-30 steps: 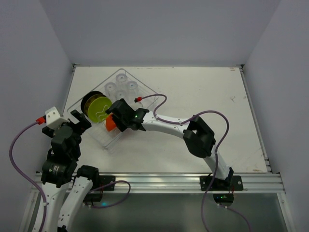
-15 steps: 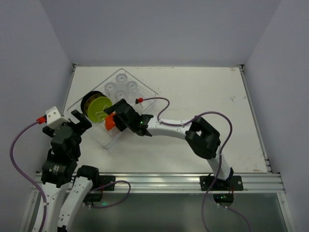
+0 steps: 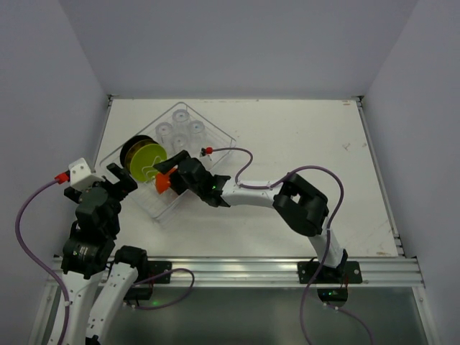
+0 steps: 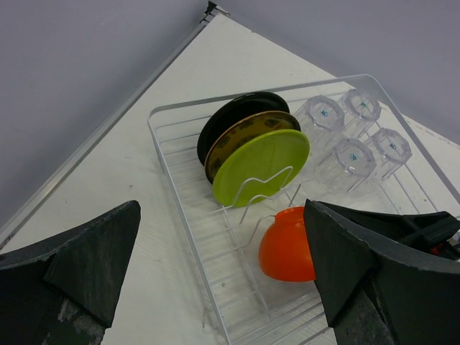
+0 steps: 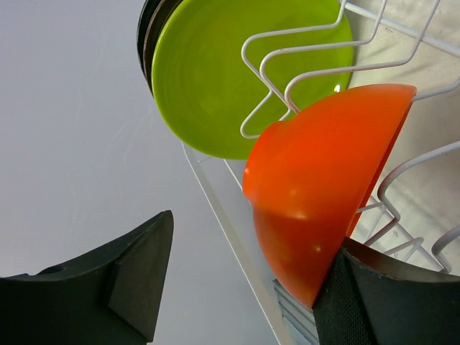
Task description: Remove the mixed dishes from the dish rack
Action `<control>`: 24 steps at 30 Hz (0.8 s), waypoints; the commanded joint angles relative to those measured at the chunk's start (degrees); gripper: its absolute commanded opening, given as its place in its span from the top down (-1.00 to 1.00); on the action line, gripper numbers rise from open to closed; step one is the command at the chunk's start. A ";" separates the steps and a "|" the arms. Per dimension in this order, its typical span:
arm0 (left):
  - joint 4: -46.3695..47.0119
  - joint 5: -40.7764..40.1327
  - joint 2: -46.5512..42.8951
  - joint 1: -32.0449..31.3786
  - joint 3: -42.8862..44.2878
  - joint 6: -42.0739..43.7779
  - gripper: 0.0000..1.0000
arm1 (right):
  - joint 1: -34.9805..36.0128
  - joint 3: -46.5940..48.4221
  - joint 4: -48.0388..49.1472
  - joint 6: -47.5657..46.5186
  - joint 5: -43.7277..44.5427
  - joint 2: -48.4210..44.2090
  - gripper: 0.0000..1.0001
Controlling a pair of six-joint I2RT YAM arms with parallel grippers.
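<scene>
The silver wire dish rack [image 3: 205, 139] lies at the table's left. In it a yellow-green plate [image 3: 146, 162] stands on edge in the tines, with a brown patterned plate right behind it and a black one behind that. Several clear tumblers [image 3: 180, 128] stand at the far end. The orange bowl [image 3: 162, 184] leans on a tine at the near end. My right gripper [image 3: 171, 177] is open around the bowl [image 5: 316, 187]; one finger [image 5: 374, 295] touches it, the other stands apart. My left gripper [image 3: 118, 180] is open and empty, left of the rack [image 4: 164, 147], looking at the plate [image 4: 262, 162] and bowl [image 4: 287, 244].
The rack's near-left rim [image 4: 194, 237] lies between my left gripper [image 4: 221, 208] and the bowl. The left wall rises just beyond the table edge [image 4: 108, 122]. My right arm [image 3: 251, 192] stretches across the table's middle. White tabletop [image 3: 309, 136] spreads to the right.
My right gripper has turned and closed in on the orange bowl, its fingers now on either side of it. The left arm has not moved.
</scene>
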 commanded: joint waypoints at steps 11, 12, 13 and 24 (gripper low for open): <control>2.73 0.93 -0.12 -0.45 -0.70 1.19 -1.00 | -0.07 -6.41 10.79 -0.87 0.74 -1.06 -0.11; 2.73 1.02 -0.03 -0.45 -0.70 1.28 -1.00 | -0.07 -7.03 11.24 -1.13 0.83 -1.24 -0.09; 2.73 1.02 0.06 -0.45 -0.70 1.28 -1.00 | -0.07 -7.03 11.25 -1.66 0.74 -1.33 -0.07; 2.82 1.11 -0.20 -0.45 -0.70 1.28 -1.00 | -0.07 -8.96 16.96 -3.07 0.39 -1.59 -0.03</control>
